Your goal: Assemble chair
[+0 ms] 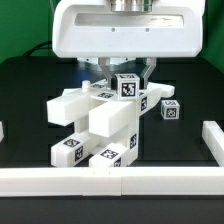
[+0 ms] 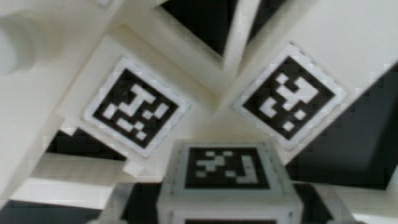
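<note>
The chair parts are matte white tagged blocks piled in a cluster at the middle of the black table. My gripper hangs over the back of the cluster, and its jaws stand on either side of a small white block with a tag on it. In the wrist view that block sits between the jaws of the gripper, which are closed against its sides. Beyond it are two tilted tagged faces of other chair parts. A second small tagged block lies apart on the exterior view's right.
Long white border rails run along the front, the exterior view's right and the exterior view's left of the black table. A green wall stands behind.
</note>
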You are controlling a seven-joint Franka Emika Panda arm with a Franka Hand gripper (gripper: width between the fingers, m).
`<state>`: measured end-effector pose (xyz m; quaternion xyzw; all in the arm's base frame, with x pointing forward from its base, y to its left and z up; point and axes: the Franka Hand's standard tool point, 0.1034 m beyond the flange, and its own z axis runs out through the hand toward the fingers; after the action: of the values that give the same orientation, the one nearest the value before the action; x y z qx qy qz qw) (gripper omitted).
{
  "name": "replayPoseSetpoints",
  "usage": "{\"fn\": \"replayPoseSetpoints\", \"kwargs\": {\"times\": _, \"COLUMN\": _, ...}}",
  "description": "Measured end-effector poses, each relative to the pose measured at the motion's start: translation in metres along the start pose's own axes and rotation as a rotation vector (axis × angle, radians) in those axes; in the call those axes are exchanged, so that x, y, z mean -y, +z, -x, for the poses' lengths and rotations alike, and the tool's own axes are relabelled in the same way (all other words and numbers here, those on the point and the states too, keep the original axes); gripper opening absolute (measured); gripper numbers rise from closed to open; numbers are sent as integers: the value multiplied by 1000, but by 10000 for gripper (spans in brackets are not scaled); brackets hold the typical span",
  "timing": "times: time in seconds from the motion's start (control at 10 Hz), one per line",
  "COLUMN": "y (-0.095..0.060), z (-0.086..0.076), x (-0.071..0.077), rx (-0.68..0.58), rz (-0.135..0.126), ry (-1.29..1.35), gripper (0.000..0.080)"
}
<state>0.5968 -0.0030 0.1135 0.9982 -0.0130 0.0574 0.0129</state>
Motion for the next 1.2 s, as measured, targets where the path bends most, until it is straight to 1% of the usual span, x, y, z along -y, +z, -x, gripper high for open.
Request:
{"fn": "replayPoseSetpoints", "kwargs": {"times": 0.3, "y": 0, "z": 0, "x": 0, "rx": 0, "rz": -2, "ry": 199, "gripper": 284}}
{"fn": "replayPoseSetpoints", "kwargs": {"times": 0.6, "y": 1, "z": 1, "x": 0, "rx": 6, "rz": -36, "ry": 496, "gripper": 284}}
{"fn": "replayPoseSetpoints", "kwargs": {"times": 0.7, "y": 1, "z": 1, "x": -1, "rx": 9, "rz": -44, "ry": 605, "gripper": 284}}
{"fn": "replayPoseSetpoints", "kwargs": {"times": 0.9, "y": 2, "z": 1, "x": -1, "rx": 18, "rz": -78, "ry": 773, "gripper": 284}}
{"fn": "replayPoseSetpoints", "kwargs": {"times": 1.0, "y": 2, "z": 1, "x": -1, "rx": 23, "rz": -84, "ry": 866, "gripper": 284}}
{"fn": "replayPoseSetpoints", "kwargs": {"times": 1.2, "y": 2, "z": 1, "x": 3, "rx": 31, "rz": -85, "ry": 1011, "gripper": 284}}
